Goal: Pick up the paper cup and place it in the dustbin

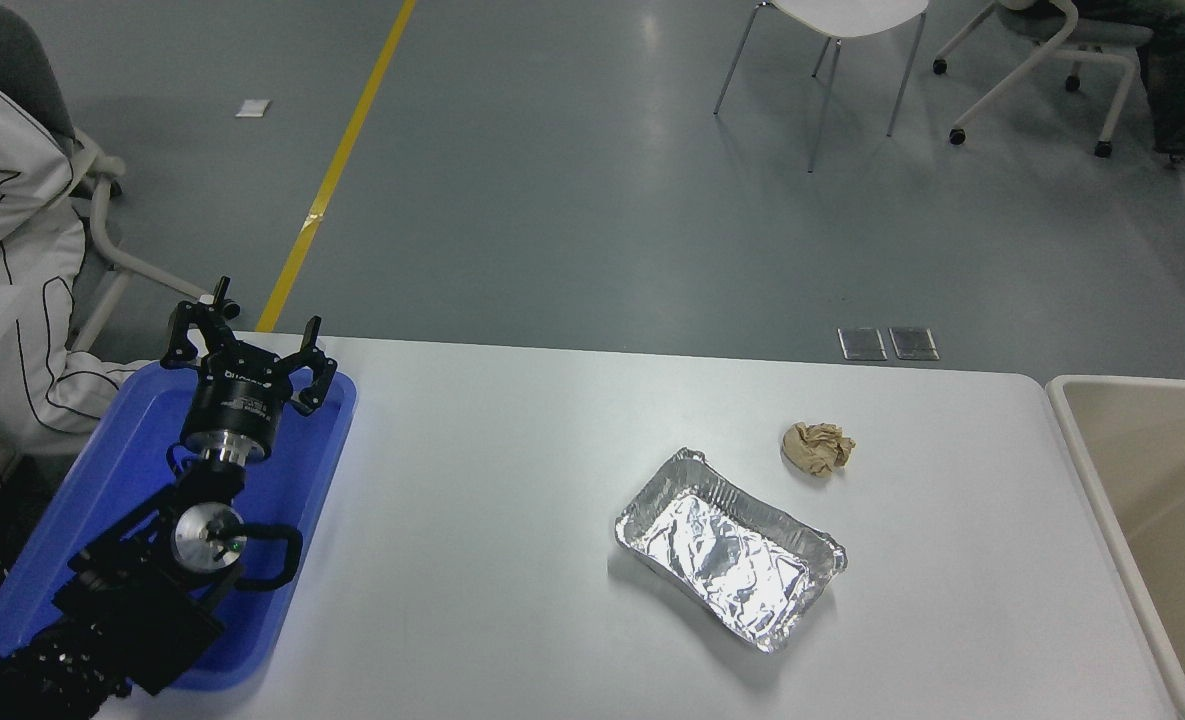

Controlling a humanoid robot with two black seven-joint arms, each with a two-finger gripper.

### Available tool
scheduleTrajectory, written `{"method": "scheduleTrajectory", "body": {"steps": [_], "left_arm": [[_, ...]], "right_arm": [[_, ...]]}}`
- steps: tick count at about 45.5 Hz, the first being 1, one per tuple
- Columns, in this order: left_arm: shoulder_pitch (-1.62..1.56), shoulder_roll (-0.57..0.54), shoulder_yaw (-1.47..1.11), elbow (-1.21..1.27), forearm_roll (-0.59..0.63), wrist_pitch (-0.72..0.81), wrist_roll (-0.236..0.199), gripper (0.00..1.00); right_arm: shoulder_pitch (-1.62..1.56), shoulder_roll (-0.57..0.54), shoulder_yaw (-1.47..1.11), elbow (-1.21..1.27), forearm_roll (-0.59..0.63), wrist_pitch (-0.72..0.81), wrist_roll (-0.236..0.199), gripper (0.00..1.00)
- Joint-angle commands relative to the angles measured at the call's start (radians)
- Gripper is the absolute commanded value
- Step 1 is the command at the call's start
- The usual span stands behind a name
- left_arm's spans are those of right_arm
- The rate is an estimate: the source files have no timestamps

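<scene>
The paper cup is out of view. The dustbin (1087, 470), beige with a thick white rim, stands against the table's right end and runs off the picture's right edge; the part of its inside that shows holds nothing. My right arm and gripper are out of view. My left gripper (248, 346) is parked at the lower left over the blue tray, its fingers spread open with nothing between them.
A blue plastic tray (322, 470) lies at the table's left end under my left arm. A crinkled silver foil tray (730, 548) sits right of centre, with a crumpled brown paper ball (818, 447) just behind it. Chairs and a seated person's legs (1177, 80) are across the floor.
</scene>
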Motion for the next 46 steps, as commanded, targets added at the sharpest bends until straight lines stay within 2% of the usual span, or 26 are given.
{"method": "scheduleTrajectory", "body": {"steps": [1,7,18,30,39,46], "left_arm": [[0.0,0.0,0.0,0.0,0.0,-0.002,0.0,1.0],[0.0,0.0,0.0,0.0,0.0,-0.002,0.0,1.0],[-0.002,-0.001,0.0,-0.001,0.0,-0.002,0.0,1.0],[-0.002,-0.001,0.0,-0.001,0.0,-0.002,0.0,1.0],[-0.002,-0.001,0.0,-0.001,0.0,-0.002,0.0,1.0],[0.0,-0.001,0.0,-0.001,0.0,-0.002,0.0,1.0]], "right_arm": [[-0.295,-0.024,0.195,-0.146,-0.002,0.0,0.0,0.0],[-0.522,-0.019,0.341,-0.22,0.007,-0.014,0.0,0.0],[-0.799,-0.012,0.49,-0.298,0.088,-0.299,-0.001,0.0],[-0.975,0.036,0.507,-0.355,0.139,-0.613,0.0,0.0],[-1.17,0.128,0.608,-0.52,0.268,-0.677,0.0,0.0],[-1.32,0.202,0.728,-0.677,0.282,-0.677,0.0,0.0]]}}
